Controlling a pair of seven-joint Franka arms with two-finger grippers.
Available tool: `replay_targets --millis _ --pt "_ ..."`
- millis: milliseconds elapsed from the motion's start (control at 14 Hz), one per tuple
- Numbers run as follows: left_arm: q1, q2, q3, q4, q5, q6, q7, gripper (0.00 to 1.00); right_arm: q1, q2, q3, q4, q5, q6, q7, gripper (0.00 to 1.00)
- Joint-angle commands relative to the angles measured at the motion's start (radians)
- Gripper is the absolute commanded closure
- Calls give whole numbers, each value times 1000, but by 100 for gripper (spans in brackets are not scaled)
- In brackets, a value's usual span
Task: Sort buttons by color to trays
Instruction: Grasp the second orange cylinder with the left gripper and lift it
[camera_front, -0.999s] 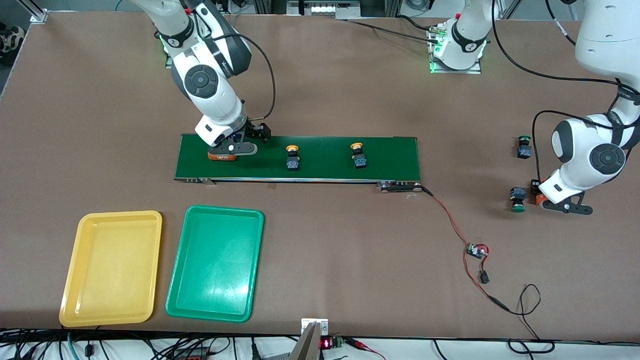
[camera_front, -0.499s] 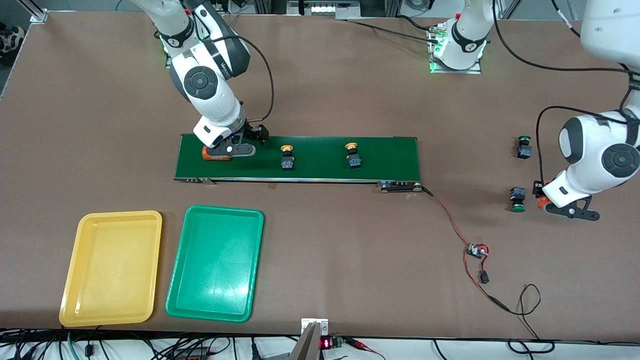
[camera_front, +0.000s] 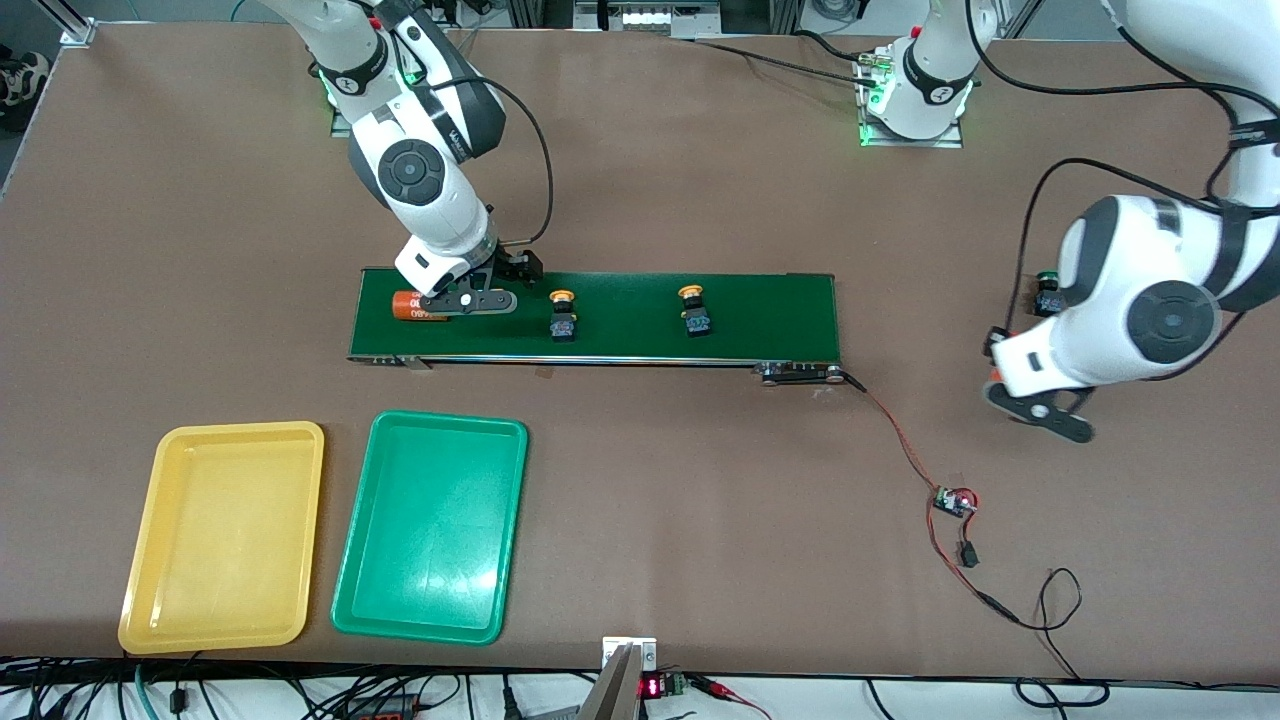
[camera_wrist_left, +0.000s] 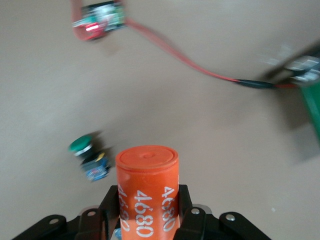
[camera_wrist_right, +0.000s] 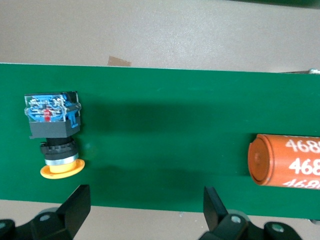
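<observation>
We count two yellow-capped buttons, two green-capped buttons, and two orange cylinders. We also see two trays, one yellow tray and one green tray, and one conveyor belt.

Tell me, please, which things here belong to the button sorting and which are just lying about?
Job: yellow buttons, green buttons, yellow tray, green tray, conveyor belt.
Lying about: orange cylinder on the belt, second orange cylinder, circuit board with red wire.
</observation>
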Motion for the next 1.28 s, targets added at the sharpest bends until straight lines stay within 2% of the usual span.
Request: replay_targets --millis 0,214,357,428,571,713,1213 --pt "22 6 -107 -6 4 -18 139 74 18 15 -18 22 -25 1 25 0" --pt "19 7 -205 -23 5 -9 207 75 18 17 -23 25 -23 4 25 0" --pt "11 24 -227 -35 7 46 305 76 24 34 -23 46 -23 2 28 0" --pt "11 29 -257 -52 5 90 380 78 44 46 -35 54 -25 2 41 0" --pt "10 32 -275 -105 5 186 459 79 127 80 -113 90 -31 2 58 0" --pt "10 32 -324 -156 4 250 470 79 191 103 -174 115 -31 4 58 0" --pt "-6 58 -406 -259 4 335 398 83 192 118 -185 134 -32 5 54 0"
